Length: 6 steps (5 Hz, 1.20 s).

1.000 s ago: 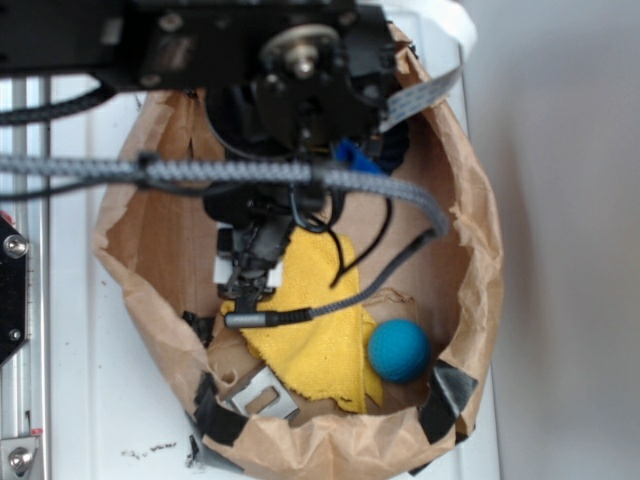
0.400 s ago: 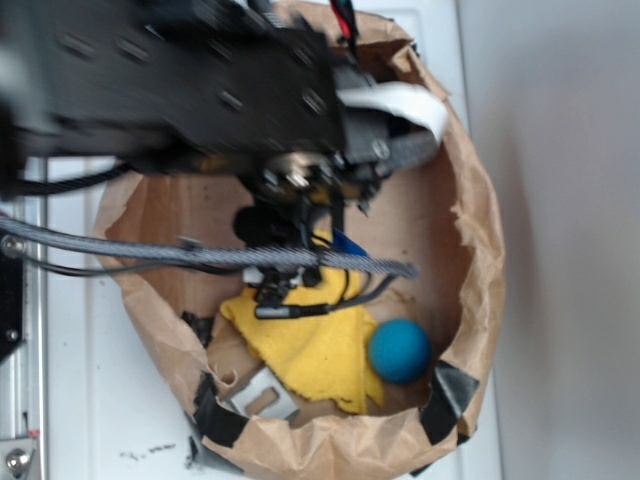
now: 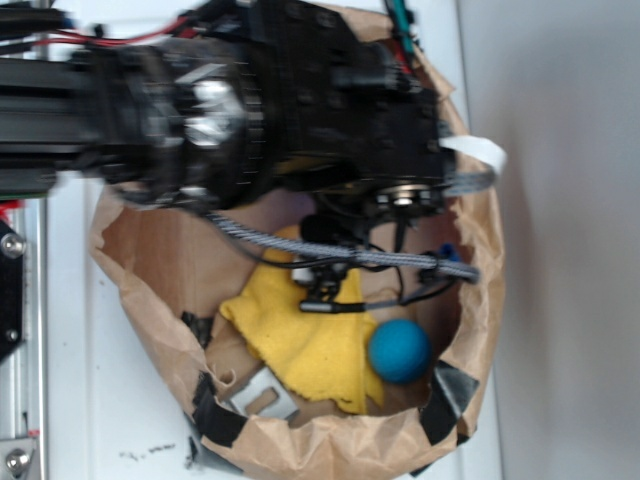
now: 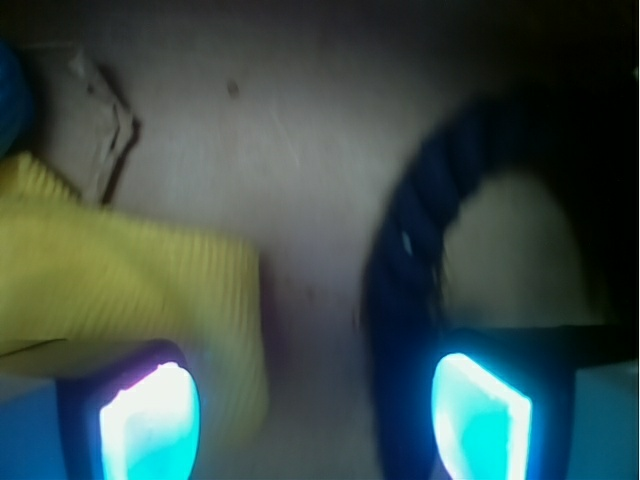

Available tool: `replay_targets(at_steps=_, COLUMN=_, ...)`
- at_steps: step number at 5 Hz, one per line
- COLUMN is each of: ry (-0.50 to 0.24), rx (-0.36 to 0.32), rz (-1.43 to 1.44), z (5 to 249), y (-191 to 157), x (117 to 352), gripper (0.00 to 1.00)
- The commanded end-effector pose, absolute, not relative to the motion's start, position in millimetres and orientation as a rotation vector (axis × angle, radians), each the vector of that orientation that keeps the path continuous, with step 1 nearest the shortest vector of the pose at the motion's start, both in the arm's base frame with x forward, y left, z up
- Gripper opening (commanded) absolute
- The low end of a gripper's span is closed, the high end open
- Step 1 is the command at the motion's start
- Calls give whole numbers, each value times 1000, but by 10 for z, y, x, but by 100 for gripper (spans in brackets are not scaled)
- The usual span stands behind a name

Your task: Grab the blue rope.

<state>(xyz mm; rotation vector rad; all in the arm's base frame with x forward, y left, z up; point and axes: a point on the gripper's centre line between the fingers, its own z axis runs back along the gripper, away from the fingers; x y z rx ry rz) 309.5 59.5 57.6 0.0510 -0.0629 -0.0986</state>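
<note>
In the wrist view the blue rope [image 4: 410, 240] lies on the brown bag floor as a dark navy curve. It runs from beside my right fingertip [image 4: 480, 415] up and over to the right. My gripper [image 4: 315, 420] is open above the floor, with bare paper between the fingertips and the rope just inside the right one. The left fingertip [image 4: 150, 420] hangs over the yellow cloth [image 4: 120, 290]. In the exterior view the gripper [image 3: 322, 288] is low inside the bag under the black arm, which hides the rope.
A brown paper bag [image 3: 470, 300] with high crumpled walls rings the work area. A teal ball [image 3: 399, 350] rests beside the yellow cloth [image 3: 300, 340] at the bag's near side. The braided robot cable [image 3: 300, 250] crosses above the cloth.
The arm has swung right and lower over the bag. The gripper has shifted from the cloth's left part toward its right edge. The ball and cloth have stayed put.
</note>
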Motion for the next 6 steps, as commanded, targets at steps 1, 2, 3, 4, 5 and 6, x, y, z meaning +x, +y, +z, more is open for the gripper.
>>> replay_targets(at_steps=1, ry=-136, rx=96, rz=-15, z=724, y=750, x=3347, gripper=100)
replay_targets(at_steps=2, ry=-166, rx=145, rz=42, z=698, y=839, x=3529, gripper=100)
replay_targets(at_steps=3, ry=-148, rx=123, rz=108, z=665, y=937, x=3564, gripper=100)
replay_targets(at_steps=4, ry=-177, rx=107, rz=217, z=676, y=1024, x=3540, gripper=100)
replay_targets(at_steps=5, ry=-227, rx=97, rz=282, z=685, y=1013, x=3486, gripper=100)
replay_targets(at_steps=6, ry=-313, rx=117, rz=281, z=689, y=968, x=3407, gripper=100)
